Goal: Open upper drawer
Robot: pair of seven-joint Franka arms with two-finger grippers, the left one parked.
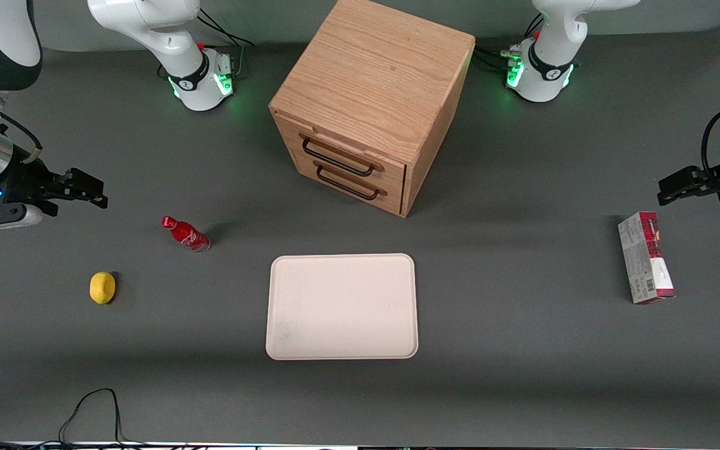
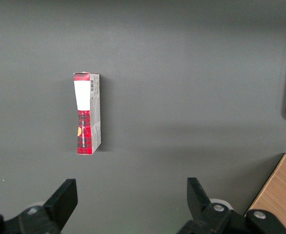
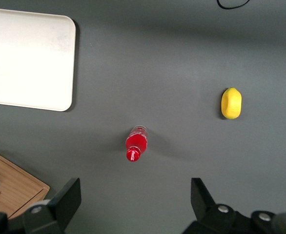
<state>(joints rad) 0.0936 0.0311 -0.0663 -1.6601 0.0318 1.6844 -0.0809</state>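
The oak cabinet point(image 1: 372, 94) stands at the middle of the table, away from the front camera. Its upper drawer point(image 1: 350, 153) is closed, with a thin black bar handle point(image 1: 337, 160). The lower drawer point(image 1: 360, 184) sits under it, also closed. My right gripper point(image 1: 88, 190) hovers above the table at the working arm's end, well apart from the cabinet. Its fingers point(image 3: 67, 200) are spread wide with nothing between them. A corner of the cabinet point(image 3: 13, 187) shows in the right wrist view.
A white tray point(image 1: 342, 306) lies nearer the front camera than the cabinet. A red bottle point(image 1: 186, 234) and a yellow lemon point(image 1: 102, 287) lie toward the working arm's end. A red and white box point(image 1: 645, 257) lies toward the parked arm's end.
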